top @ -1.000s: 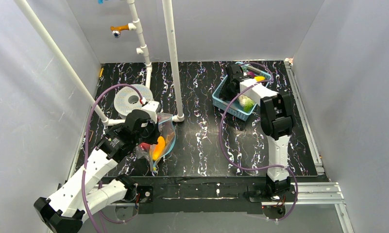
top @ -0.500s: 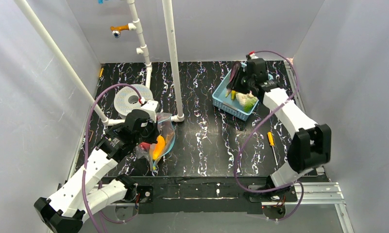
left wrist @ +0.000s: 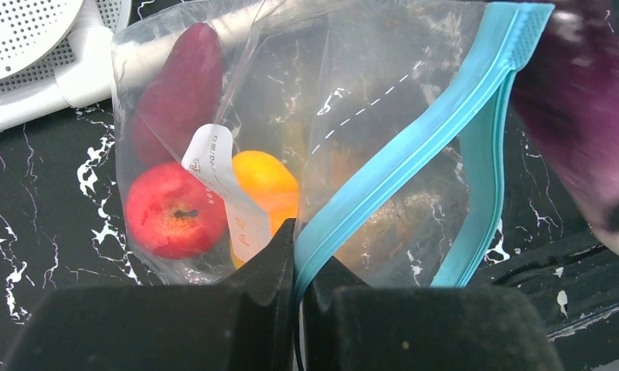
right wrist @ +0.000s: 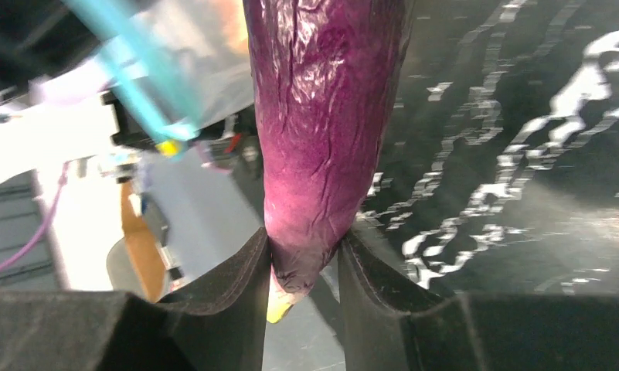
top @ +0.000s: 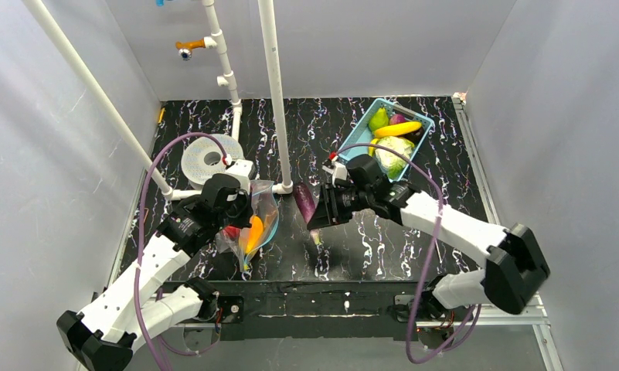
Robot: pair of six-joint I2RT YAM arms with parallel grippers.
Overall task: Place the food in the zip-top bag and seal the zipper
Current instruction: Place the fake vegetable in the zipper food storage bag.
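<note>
The clear zip-top bag [top: 261, 220] lies at the left, with its mouth toward the right. My left gripper [top: 239, 210] is shut on its light-blue zipper [left wrist: 414, 147] and holds one lip up. Inside the bag are a red apple [left wrist: 175, 210], an orange-yellow piece [left wrist: 267, 182] and a dark magenta piece [left wrist: 178, 85]. My right gripper [top: 321, 214] is shut on a long purple piece [top: 304, 202], just right of the bag's mouth. The purple piece also shows in the right wrist view [right wrist: 321, 116]. A yellow banana [top: 399, 129] lies in the basket.
The light-blue basket [top: 354, 151] stands at the back right with the banana, a green piece [top: 379, 118] and a pale cabbage [top: 395, 153]. A white spool [top: 208, 158] lies behind the bag. White pipes [top: 273, 93] rise just behind the bag.
My right arm has swung from the basket leftward and nearer, carrying the purple piece to the bag's mouth. The left arm and bag have stayed put.
</note>
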